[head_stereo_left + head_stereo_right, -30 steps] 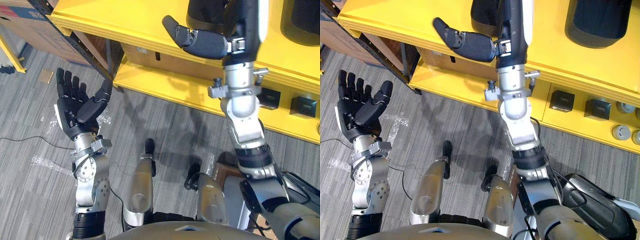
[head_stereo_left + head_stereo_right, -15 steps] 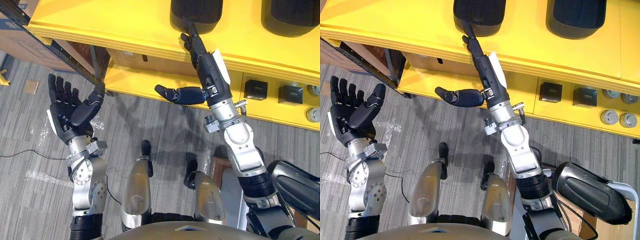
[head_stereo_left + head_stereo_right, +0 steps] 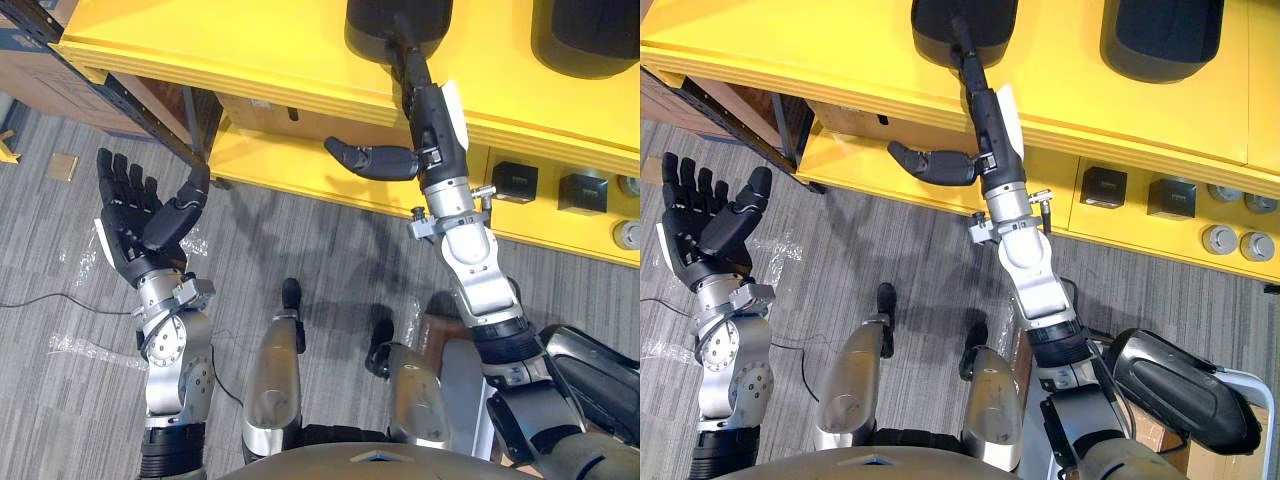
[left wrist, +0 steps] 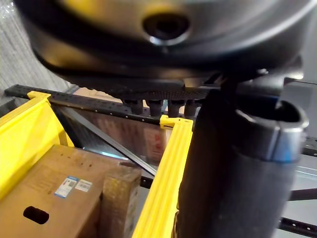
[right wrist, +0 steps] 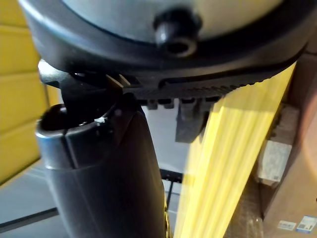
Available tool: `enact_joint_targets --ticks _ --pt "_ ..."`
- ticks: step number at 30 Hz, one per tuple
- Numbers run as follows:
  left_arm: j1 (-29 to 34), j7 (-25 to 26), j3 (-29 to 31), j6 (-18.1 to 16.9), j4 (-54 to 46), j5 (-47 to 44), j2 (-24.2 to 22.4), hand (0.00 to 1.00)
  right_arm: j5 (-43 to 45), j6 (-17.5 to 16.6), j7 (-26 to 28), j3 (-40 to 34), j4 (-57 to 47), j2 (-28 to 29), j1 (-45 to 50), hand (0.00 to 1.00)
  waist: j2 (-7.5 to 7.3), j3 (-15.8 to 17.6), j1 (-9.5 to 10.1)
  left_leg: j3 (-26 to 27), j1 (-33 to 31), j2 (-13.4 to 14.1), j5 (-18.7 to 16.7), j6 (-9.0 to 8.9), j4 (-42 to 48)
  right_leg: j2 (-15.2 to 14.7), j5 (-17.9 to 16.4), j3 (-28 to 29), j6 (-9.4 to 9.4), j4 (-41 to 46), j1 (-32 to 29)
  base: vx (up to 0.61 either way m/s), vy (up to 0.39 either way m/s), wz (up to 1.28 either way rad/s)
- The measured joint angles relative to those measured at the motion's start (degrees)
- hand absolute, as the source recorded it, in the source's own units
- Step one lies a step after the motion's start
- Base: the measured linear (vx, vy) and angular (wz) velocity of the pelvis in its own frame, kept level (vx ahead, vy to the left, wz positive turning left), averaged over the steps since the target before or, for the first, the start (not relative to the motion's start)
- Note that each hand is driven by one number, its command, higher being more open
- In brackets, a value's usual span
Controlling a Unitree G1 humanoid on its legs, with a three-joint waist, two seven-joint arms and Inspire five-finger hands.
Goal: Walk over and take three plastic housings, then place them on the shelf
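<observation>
**Right hand flat out at the housing, left hand empty**

The right hand (image 3: 432, 112) is stretched out over the top board of the yellow shelf (image 3: 250, 50). Its fingers are dead straight and the thumb pokes out to the left, so it's not gripping anything. Its fingertips (image 3: 405, 30) overlap the near edge of the left housing (image 3: 370, 28), but I honestly can't tell if they actually make contact. That dark housing sits on the shelf's top board, and a second housing (image 3: 585, 35) sits well to its right on the same board. The left hand (image 3: 135, 215) is raised over the grey floor (image 3: 60, 300) on the left, palm up, fingers loosely spread, holding nothing. A couple of small black boxes (image 3: 515, 180) sit on the lower level.
</observation>
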Motion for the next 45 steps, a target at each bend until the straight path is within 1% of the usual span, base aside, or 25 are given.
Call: enact_joint_targets --ticks 5,10,16,19,24,25,27,28,29,31,32,33,34,36,37,38,39,42,45 --pt "-0.9 -0.5 0.1 0.0 0.0 0.0 0.0 1.00 -0.7 -0.6 -1.0 -0.9 3.5 0.0 -3.0 1.00 0.08 0.0 0.17 -0.6 -0.2 -0.6 0.3 0.08 -0.1 -0.7 -0.5 -0.5 -0.17 1.2 -0.5 -0.01 0.005 0.06" --pt "-1.2 -0.8 0.1 0.0 0.0 -0.1 0.0 1.00 -0.7 -0.9 -1.5 -1.5 5.7 -0.1 -5.7 1.00 0.73 0.3 0.24 -1.5 -0.9 -0.8 0.6 -0.13 -0.1 -0.9 -1.2 -1.3 -0.38 2.5 -1.1 -0.03 -0.011 0.11" --pt "-1.2 -0.9 0.0 0.0 0.0 -0.2 0.0 1.00 -0.7 -1.1 -3.4 -1.5 7.4 -0.3 -7.1 1.00 1.05 0.3 1.23 -1.8 -1.0 -0.7 1.0 -0.32 -0.2 -1.1 -1.9 -1.5 -0.65 3.9 -1.6 -0.01 -0.008 0.01" --pt "-1.2 -1.9 0.0 0.0 0.0 -0.2 0.0 1.00 -0.7 -1.6 -3.6 -1.5 8.9 -0.6 -8.1 1.00 1.40 0.3 1.34 -1.8 -1.0 -0.7 1.2 -0.30 -0.3 -1.1 -1.9 -1.5 -0.66 3.9 -1.6 0.00 0.000 0.00" --pt "-0.9 -3.1 0.1 0.0 0.0 -0.2 -0.1 1.00 -0.7 -1.7 -3.7 -1.5 8.5 -1.4 -7.8 1.00 2.19 0.4 1.32 -1.8 -0.7 -0.7 1.3 -0.17 -0.5 -1.0 -1.8 -1.5 -0.61 3.4 -1.3 0.00 0.000 0.00" --pt "-0.8 -3.4 0.1 0.0 0.0 -0.2 -0.1 1.00 -0.7 -1.7 -3.7 -1.5 7.3 -1.3 -6.5 1.00 2.24 0.4 1.35 -1.7 -0.2 -0.7 1.4 -0.21 -1.0 -0.8 -1.4 -1.5 -0.20 2.6 -0.7 0.00 0.000 0.00" --pt "-0.2 -3.7 0.2 0.0 -0.4 -0.2 -0.3 1.00 -0.6 -1.3 -3.4 -1.5 2.1 -0.8 -1.4 1.00 2.22 0.4 1.36 -1.4 1.5 -0.7 1.5 -0.19 -2.1 -0.6 -0.9 -1.6 0.04 1.0 1.0 0.04 0.008 -0.05" --pt "0.5 -3.8 0.5 0.0 -1.0 -0.2 -0.3 1.00 -0.6 -0.8 -2.9 -1.4 -3.0 0.1 2.8 1.00 2.18 0.4 1.18 -1.0 2.9 -0.6 1.5 -0.19 -2.7 -0.4 -0.4 -1.4 0.13 -0.4 2.5 0.08 0.013 -0.16" --pt "1.3 -3.8 0.9 0.0 -1.7 -0.2 -0.3 1.00 -0.6 -0.6 -2.1 -1.2 -7.4 0.9 6.3 1.00 2.07 0.4 0.76 -0.3 4.4 -0.6 1.5 -0.18 -3.6 -0.2 0.0 -1.0 0.33 -1.8 3.8 0.09 0.013 -0.19" --pt "2.2 -3.9 1.1 0.0 -3.2 -0.1 -0.3 1.00 -0.3 -0.6 -1.1 -0.9 -12.3 1.1 9.7 1.00 1.91 0.3 -0.14 0.6 6.4 -0.7 1.5 -0.15 -5.0 -0.1 0.5 -0.6 0.64 -3.4 5.6 0.09 0.020 -0.24" --pt "2.4 -4.2 1.2 0.0 -4.2 0.1 -0.3 1.00 0.2 -0.8 -0.3 -1.0 -15.6 1.1 12.4 1.00 1.42 -0.2 -0.51 1.8 8.3 -0.7 1.5 -0.15 -6.3 0.0 1.0 0.5 0.92 -4.6 6.6 0.09 0.021 -0.31" --pt "2.5 -4.3 1.2 0.0 -4.6 0.1 -0.4 1.00 0.6 -0.8 0.1 -1.0 -16.5 1.2 13.5 1.00 1.02 -0.7 -0.82 2.2 8.8 -0.7 1.5 -0.15 -6.8 0.0 1.1 0.7 1.05 -5.1 7.0 0.08 0.012 -0.26" --pt "3.3 -4.6 1.2 0.0 -5.2 0.1 -0.5 1.00 2.4 -1.1 0.9 -1.0 -17.2 1.7 16.0 1.00 0.31 -2.5 -1.78 2.5 9.5 -0.8 1.5 -0.17 -7.8 0.1 1.5 0.7 1.08 -6.3 7.8 0.08 -0.004 -0.16" --pt "4.6 -5.3 0.9 0.0 -5.3 1.6 -0.8 1.00 5.7 -1.5 2.2 -1.4 -17.2 3.7 21.4 1.00 -1.35 -6.2 -2.60 3.7 11.5 -0.7 1.5 -0.20 -9.7 0.6 2.3 1.4 1.27 -9.1 9.6 0.14 -0.005 -0.19" --pt "4.8 -5.4 0.7 0.0 -5.3 2.1 -0.9 1.00 6.4 -1.6 2.4 -1.6 -17.3 4.2 22.9 1.00 -1.80 -7.0 -2.82 3.9 12.3 -0.8 1.5 -0.22 -10.3 0.6 2.5 1.5 1.35 -9.8 10.3 0.15 -0.003 -0.15" --pt "5.2 -6.2 0.5 0.0 -5.3 2.2 -1.2 1.00 7.2 -1.6 2.6 -1.6 -17.3 5.3 25.8 1.00 -2.59 -8.5 -3.36 4.2 13.5 -0.8 1.3 -0.42 -10.9 0.7 2.7 1.6 1.47 -11.1 11.7 0.13 -0.006 -0.17" --pt "5.7 -6.8 0.2 0.0 -5.3 2.3 -1.3 1.00 8.1 -1.7 2.5 -1.5 -17.4 6.2 28.4 1.00 -3.15 -9.9 -3.43 4.9 14.7 -0.8 1.2 -0.62 -11.8 0.8 2.9 2.2 1.51 -12.1 12.5 0.12 -0.009 -0.18" --pt "6.5 -7.9 -1.0 0.0 -5.3 2.4 -1.9 1.00 8.1 -1.8 1.0 -1.7 -18.1 7.4 32.7 1.00 -3.36 -12.3 -3.90 5.9 16.9 -0.8 1.1 -0.72 -13.2 0.9 3.1 2.7 1.61 -13.3 14.2 0.09 -0.011 -0.14" --pt "6.9 -8.7 -1.9 0.0 -5.3 2.2 -3.0 1.00 8.1 -1.7 0.4 -3.5 -18.1 8.0 34.9 1.00 -3.21 -14.5 -4.32 7.2 18.5 -0.8 1.1 -0.81 -14.5 0.9 3.3 3.9 1.64 -14.0 14.7 0.02 0.001 -0.24"
